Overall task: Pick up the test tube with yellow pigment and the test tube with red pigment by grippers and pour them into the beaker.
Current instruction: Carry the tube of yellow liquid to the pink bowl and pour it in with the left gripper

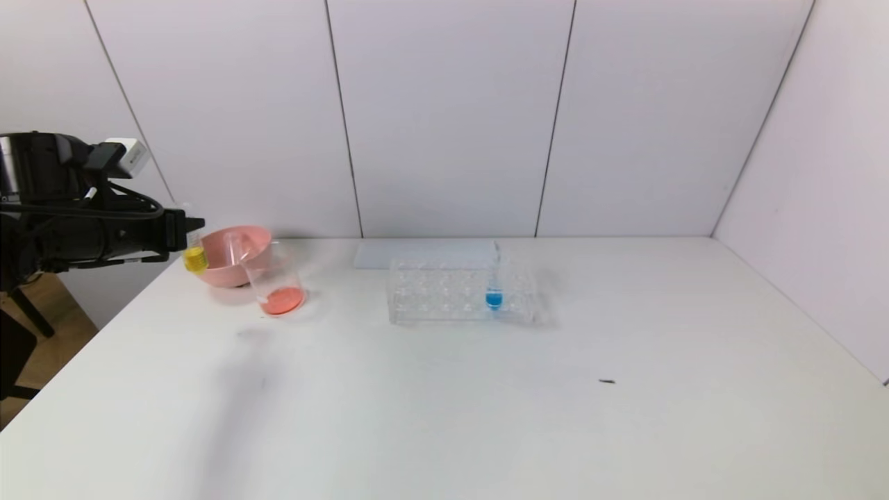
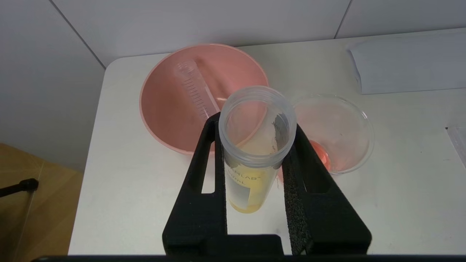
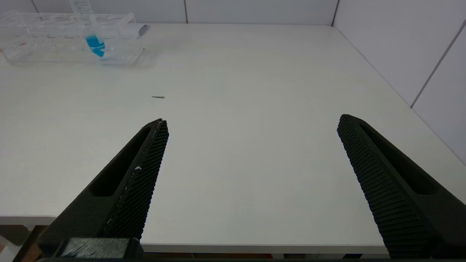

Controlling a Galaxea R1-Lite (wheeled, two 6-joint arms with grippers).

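My left gripper (image 1: 189, 232) hovers at the table's far left, beside the pink bowl (image 1: 236, 253). It is shut on the test tube with yellow pigment (image 1: 196, 258), held upright with the yellow liquid at its bottom. In the left wrist view the tube (image 2: 251, 174) sits between the two black fingers (image 2: 204, 163). The beaker (image 1: 278, 281) stands just right of the bowl and holds red-orange liquid (image 2: 320, 154). An empty graduated tube (image 2: 196, 91) lies in the bowl. No tube with red liquid shows. My right gripper (image 3: 251, 122) is open and empty over the table's front edge.
A clear tube rack (image 1: 462, 292) stands mid-table with a blue-liquid tube (image 1: 494, 288) in it. A white sheet (image 1: 424, 253) lies behind the rack. A small dark speck (image 1: 607, 381) lies on the table. White walls close the back and right.
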